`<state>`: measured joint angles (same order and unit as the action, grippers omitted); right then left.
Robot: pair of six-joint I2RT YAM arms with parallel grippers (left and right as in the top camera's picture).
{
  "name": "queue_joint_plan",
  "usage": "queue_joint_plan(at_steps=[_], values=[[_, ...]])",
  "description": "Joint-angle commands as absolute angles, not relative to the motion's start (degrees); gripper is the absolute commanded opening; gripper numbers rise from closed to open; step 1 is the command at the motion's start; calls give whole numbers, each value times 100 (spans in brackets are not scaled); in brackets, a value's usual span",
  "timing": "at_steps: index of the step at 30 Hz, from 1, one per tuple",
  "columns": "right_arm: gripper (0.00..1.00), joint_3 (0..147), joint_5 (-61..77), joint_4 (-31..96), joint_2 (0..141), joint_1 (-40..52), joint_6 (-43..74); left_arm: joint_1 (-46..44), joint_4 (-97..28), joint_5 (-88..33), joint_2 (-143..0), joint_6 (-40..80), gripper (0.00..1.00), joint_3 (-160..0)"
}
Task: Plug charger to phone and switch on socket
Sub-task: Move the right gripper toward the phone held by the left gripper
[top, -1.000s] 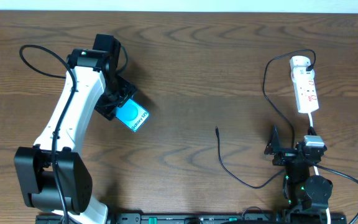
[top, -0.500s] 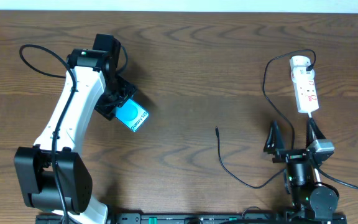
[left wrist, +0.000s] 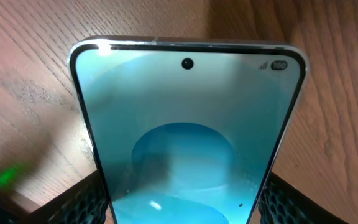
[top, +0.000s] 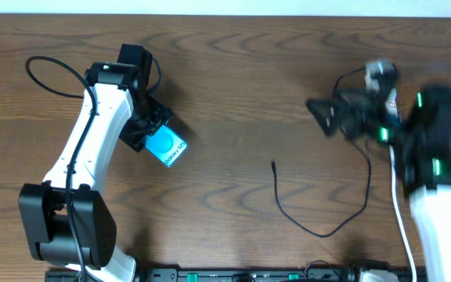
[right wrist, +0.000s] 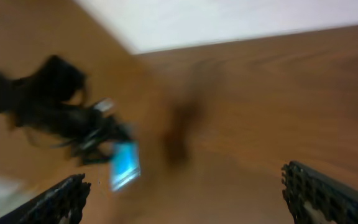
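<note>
Toward the far right edge, right gripper [top: 321, 116], wide open and empty, is nearest the charger [top: 279, 196], its tip centre-table pointing far-edgeward; left gripper [top: 146, 130] clamps the phone [top: 167, 146].

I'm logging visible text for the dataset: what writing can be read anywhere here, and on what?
"Galaxy S25": on the phone screen, overhead view, tiny.
"100": in its battery icon, left wrist view.
Markings on the socket: too blurred to read.
</note>
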<state>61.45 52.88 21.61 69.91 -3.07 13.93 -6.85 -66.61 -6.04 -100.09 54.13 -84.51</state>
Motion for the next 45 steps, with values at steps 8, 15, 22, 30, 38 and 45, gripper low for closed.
queue_joint_plan(at_steps=[8,15,22,30,38,45], values=[[99,7314,7841,-991,10665,19,5391,-690,-6657,-534,-10001,5739,7,-8460],[95,7312,7579,-1741,11581,1238,5653,-676,-6648,-550,-10001,6434,7,-8460],[95,7312,7297,-1734,11581,2058,5537,-596,-6418,-556,-10001,7096,7,-8460],[94,7310,7194,-1712,11581,2335,5408,-379,-6425,-860,-10001,7437,7,-8460],[94,7273,7037,-1691,11581,2563,5264,-193,-6381,-1863,-10001,7706,7,-8460],[94,7271,6845,-1693,11581,2821,5258,-193,-6383,-2294,-10001,7703,7,-8460]])
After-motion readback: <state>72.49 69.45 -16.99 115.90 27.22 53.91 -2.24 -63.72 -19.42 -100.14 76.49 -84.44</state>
